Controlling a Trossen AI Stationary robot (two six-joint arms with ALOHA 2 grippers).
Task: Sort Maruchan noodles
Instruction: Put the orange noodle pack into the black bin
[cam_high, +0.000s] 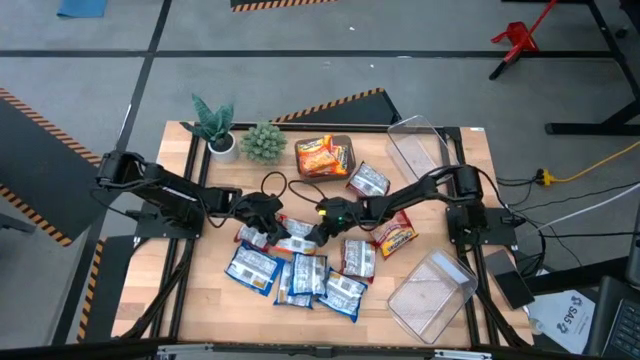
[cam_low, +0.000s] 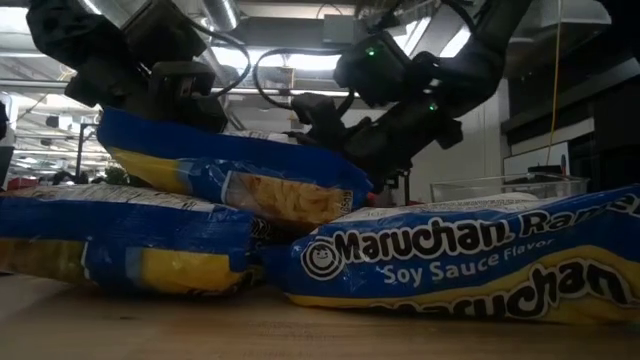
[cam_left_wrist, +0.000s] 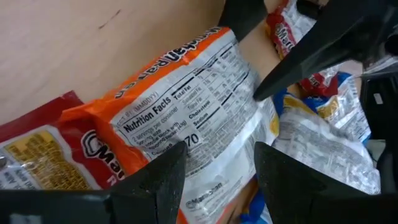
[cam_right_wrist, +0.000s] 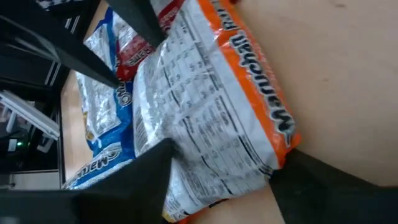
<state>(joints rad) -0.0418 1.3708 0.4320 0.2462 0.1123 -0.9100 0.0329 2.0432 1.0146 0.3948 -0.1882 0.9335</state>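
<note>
An orange Maruchan noodle packet (cam_left_wrist: 186, 106) (cam_right_wrist: 211, 112), printed back up, lies between my two grippers in the middle of the table (cam_high: 296, 238), over red and blue packets. My left gripper (cam_left_wrist: 217, 168) (cam_high: 272, 222) is part open around one end. At the opposite end my right gripper (cam_right_wrist: 221, 174) (cam_high: 318, 228) stands open, one finger at each long edge; I cannot tell if they touch. Several blue packets (cam_high: 290, 275) lie nearer the front edge. My left gripper has the orange packet's end (cam_left_wrist: 214, 146) between its two fingers, one finger at each long edge. The fingers slant down from the table's left and lie along the packet. The packet's face is creased between them. Whether it is lifted clear of the packets below does not show.
Orange packets (cam_high: 325, 155) sit at the back centre. One clear bin (cam_high: 415, 150) stands at the back right and another (cam_high: 435, 295) at the front right. Two green plants (cam_high: 215, 125) (cam_high: 263, 143) stand at the back left. A red packet (cam_high: 393, 235) lies under the right arm.
</note>
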